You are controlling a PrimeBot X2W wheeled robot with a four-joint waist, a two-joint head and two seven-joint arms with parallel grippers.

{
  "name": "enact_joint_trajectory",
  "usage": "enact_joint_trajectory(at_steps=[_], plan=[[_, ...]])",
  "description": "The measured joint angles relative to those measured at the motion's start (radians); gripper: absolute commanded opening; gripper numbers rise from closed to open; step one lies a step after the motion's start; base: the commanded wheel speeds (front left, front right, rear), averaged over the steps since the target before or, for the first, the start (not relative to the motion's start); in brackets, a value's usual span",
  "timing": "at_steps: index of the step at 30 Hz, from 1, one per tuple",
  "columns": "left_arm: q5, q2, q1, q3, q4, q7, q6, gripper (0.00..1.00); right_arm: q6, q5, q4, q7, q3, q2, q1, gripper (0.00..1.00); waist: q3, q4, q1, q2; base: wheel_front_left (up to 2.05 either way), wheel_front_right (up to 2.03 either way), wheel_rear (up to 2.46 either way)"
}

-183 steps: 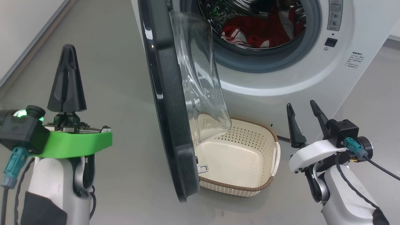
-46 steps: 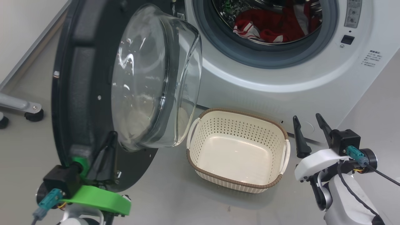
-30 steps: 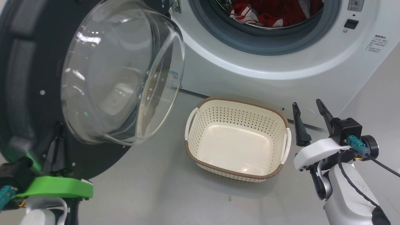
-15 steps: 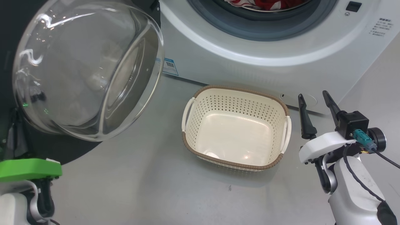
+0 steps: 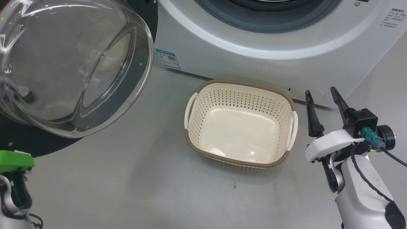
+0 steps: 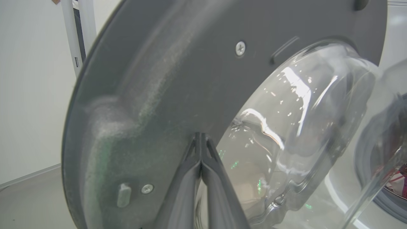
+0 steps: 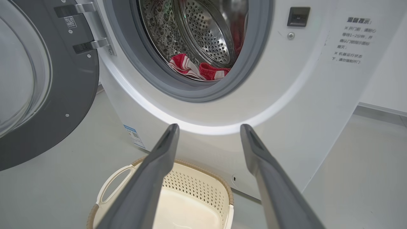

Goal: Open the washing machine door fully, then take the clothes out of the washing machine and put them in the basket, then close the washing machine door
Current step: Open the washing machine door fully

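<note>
The washing machine door (image 5: 28,144) stands swung wide to the left, its clear glass bowl (image 5: 70,63) bulging toward me. In the left wrist view my left gripper (image 6: 201,135) is shut, holding nothing, with its tips at the door (image 6: 165,79) on its grey inner face beside the bowl. The white washing machine (image 5: 254,60) has its drum open, and red clothes (image 7: 198,68) with striped trim lie inside. The cream basket (image 5: 237,163) sits on the floor before the machine with nothing in it. My right gripper (image 5: 320,90) is open just right of the basket, again as right gripper (image 7: 210,125) in its wrist view.
A blue label (image 5: 168,58) marks the machine's lower left front. Bare grey floor (image 5: 143,184) stretches in front of the basket and under the door. A white wall (image 6: 31,79) stands behind the door in the left wrist view.
The door has swung further open to the left, and my shut left gripper went with it to the picture's left edge. The head camera has tilted down. The right gripper stays open beside the basket.
</note>
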Motion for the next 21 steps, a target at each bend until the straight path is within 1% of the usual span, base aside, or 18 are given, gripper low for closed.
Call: enact_joint_trajectory(at_steps=[7, 12, 14, 21], plan=[[0.005, 0.000, -0.014, -0.001, 0.034, -0.003, -0.002, 0.00, 0.000, -0.012, 0.000, 0.000, 0.000, 0.000, -0.015, 1.00, 0.005, -0.001, 0.0000, 0.0000, 0.00, 0.00, 0.00], [0.053, -0.008, -0.015, -0.017, 0.038, -0.003, -0.006, 0.00, 0.002, -0.016, 0.001, 0.000, 0.000, 0.000, -0.019, 1.00, -0.003, -0.001, 0.0000, 0.0000, 0.00, 0.00, 0.00], [0.065, -0.015, -0.013, -0.018, 0.027, -0.003, -0.009, 0.00, 0.009, -0.016, 0.002, 0.000, 0.000, 0.001, -0.019, 1.00, -0.010, -0.001, 0.0000, 0.0000, 0.00, 0.00, 0.00], [0.112, -0.044, 0.040, -0.017, -0.037, -0.003, -0.014, 0.00, 0.010, -0.016, 0.001, 0.000, 0.000, 0.006, -0.017, 1.00, -0.044, -0.008, 0.0000, 0.0000, 0.00, 0.00, 0.00]])
